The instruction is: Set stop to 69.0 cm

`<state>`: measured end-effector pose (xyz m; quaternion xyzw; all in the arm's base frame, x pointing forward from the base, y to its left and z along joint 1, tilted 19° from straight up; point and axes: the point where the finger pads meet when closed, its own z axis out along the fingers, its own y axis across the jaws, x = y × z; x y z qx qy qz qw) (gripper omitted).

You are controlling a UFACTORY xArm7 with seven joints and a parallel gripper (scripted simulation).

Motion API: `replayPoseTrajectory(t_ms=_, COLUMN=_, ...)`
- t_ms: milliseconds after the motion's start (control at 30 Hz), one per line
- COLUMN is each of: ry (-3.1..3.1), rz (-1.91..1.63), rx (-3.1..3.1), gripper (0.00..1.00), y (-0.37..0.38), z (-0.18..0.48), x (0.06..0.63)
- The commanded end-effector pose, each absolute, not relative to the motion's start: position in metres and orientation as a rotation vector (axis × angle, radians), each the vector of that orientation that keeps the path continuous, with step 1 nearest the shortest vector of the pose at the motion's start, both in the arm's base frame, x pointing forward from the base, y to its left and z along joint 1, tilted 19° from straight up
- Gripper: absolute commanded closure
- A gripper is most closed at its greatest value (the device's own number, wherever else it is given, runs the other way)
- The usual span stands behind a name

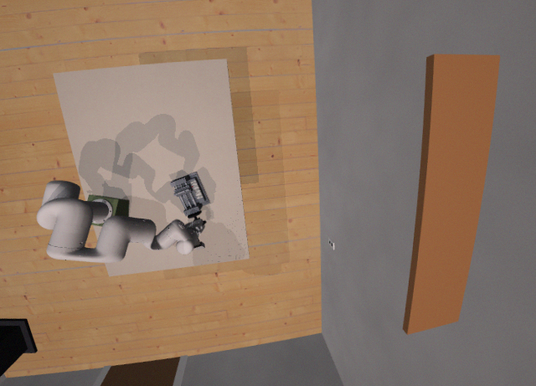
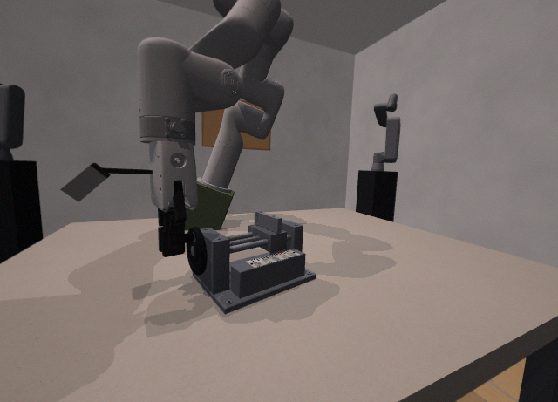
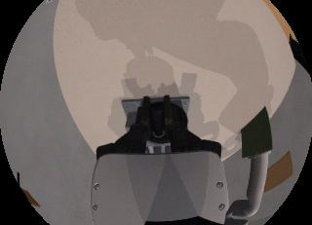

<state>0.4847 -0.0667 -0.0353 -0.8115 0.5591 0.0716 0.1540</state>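
Exterior view, left to right: flat dark paddle on a rod (image 2: 84, 181) sticking out left of the wrist; xArm gripper (image 2: 171, 240) pointing straight down, fingers nearly together and clamped on the crank knob at the rim of the black handwheel (image 2: 195, 251); wheel sits on the left end plate of the grey stop fixture (image 2: 266, 275), which is bolted flat on the beige table (image 2: 405, 308); twin guide rods run right from the wheel to the sliding stop block (image 2: 268, 224), which looks to sit toward the far end of the rods; scale strip (image 2: 270, 257) on the front bar, digits too small to read; green arm base (image 2: 211, 206) behind the fixture; spare arm on a black pedestal (image 2: 377, 194) far right by the wall. Top view: gripper (image 1: 197, 227) at the near end of the fixture (image 1: 188, 193), well inside the table edge. Wrist view: dark fingers closed over something dark, fixture edge just past them, detail unclear. Progress, as a judgement: grasp is made and cranking is likely the step in hand; whether the stop reads 69.0 cm cannot be told; release plainly not yet done, and that is what remains once the reading is right.
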Motion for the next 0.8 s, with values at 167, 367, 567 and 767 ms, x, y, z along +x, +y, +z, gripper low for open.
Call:
replayPoseTrajectory(t_ms=167, ry=1.605, rz=0.204, rx=-2.326, gripper=0.94, y=-0.061, z=-0.039, x=0.498)
replayPoseTrajectory(t_ms=367, ry=1.605, rz=0.204, rx=-2.326, gripper=0.94, y=-0.056, z=-0.047, x=0.504)
replayPoseTrajectory(t_ms=567, ry=1.605, rz=0.204, rx=-2.326, gripper=0.94, y=-0.053, z=-0.055, x=0.507)
replayPoseTrajectory(t_ms=767, ry=1.605, rz=0.204, rx=-2.326, gripper=0.94, y=-0.049, z=-0.068, x=0.505)
